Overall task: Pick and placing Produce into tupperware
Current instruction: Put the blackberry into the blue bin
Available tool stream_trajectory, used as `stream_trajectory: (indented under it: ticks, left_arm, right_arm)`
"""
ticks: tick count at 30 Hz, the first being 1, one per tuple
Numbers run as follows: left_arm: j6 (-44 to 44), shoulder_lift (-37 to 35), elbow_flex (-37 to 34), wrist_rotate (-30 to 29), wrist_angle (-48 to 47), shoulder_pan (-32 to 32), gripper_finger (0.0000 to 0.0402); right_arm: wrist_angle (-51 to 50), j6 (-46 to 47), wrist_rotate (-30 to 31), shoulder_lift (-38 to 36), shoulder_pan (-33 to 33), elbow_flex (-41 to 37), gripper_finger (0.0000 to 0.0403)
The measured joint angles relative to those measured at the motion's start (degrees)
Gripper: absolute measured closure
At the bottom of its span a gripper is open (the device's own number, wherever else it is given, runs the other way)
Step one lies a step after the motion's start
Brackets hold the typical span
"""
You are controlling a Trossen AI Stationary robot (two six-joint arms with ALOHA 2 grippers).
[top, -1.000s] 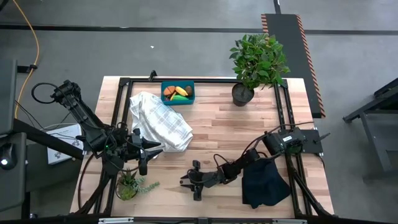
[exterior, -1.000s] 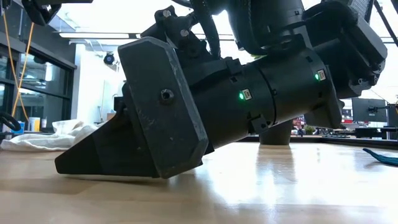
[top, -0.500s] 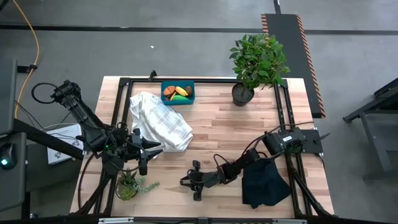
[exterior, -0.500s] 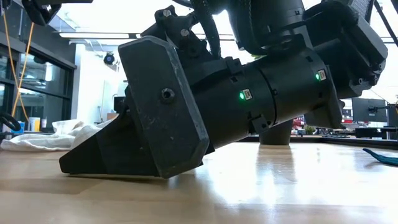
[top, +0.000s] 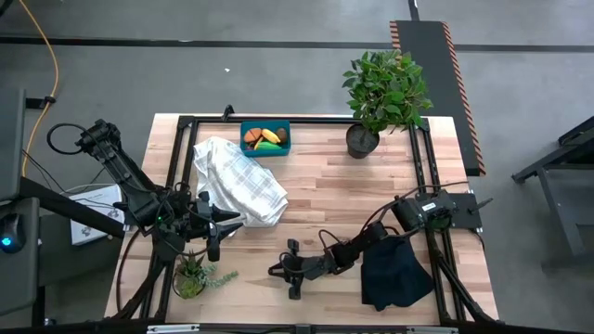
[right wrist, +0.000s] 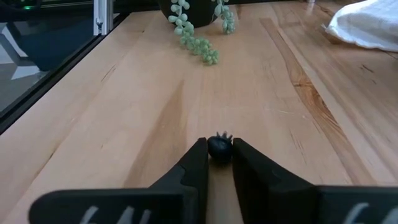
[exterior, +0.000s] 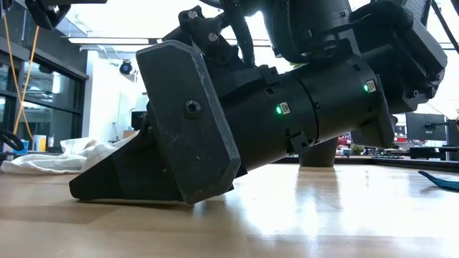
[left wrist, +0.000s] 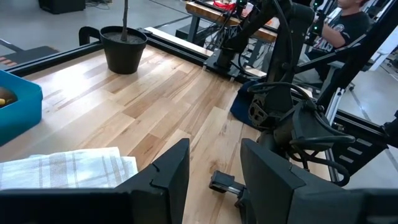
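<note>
A: Right gripper is down low on the wooden table, fingers pinched in around a tiny dark berry, both pads touching it, berry sitting on the boards.

B: And from above that gripper lies near the front edge, arm stretched flat from the right side over the black cloth. Left gripper?

A: Hanging beside the white checked cloth, jaws partly apart, nothing between them.

B: The tupperware sits at the far edge, touching the frame rail, with produce already inside: orange, yellow and brown pieces.

A: Open boards through the middle, between the cloths. A leafy bush in a dark pot holds the far right corner, a small trailing plant the near left.

B: Black frame rails run round the table edges; grey floor beyond. A person in a dark printed shirt sits behind the table; the print can't be read.
</note>
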Motion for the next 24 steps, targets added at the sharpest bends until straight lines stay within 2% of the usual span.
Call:
stream_trajectory:
  ticks: [4, 8, 13, 19, 24]
  left_arm:
    - [0.0, 0.0, 0.0, 0.0, 0.0, 0.0, 0.0270]
    - [0.0, 0.0, 0.0, 0.0, 0.0, 0.0, 0.0270]
    - [0.0, 0.0, 0.0, 0.0, 0.0, 0.0, 0.0270]
    - [-0.1, 0.0, 0.0, 0.0, 0.1, 0.1, 0.0270]
    - [-1.4, 0.0, 0.0, 0.0, 0.2, 0.1, 0.0270]
  right_arm:
    - [1.3, 0.0, 0.0, 0.0, 0.0, 0.0, 0.0358]
    - [7.4, 0.3, 0.0, 0.0, 0.0, 0.0, 0.0359]
    - [12.2, 5.1, 1.2, 0.0, -0.7, 0.0, 0.0359]
    - [21.5, 9.5, 7.6, 0.0, -2.0, 0.0, 0.0359]
    - [30.5, 12.5, 10.2, -0.5, -4.3, 0.0, 0.0359]
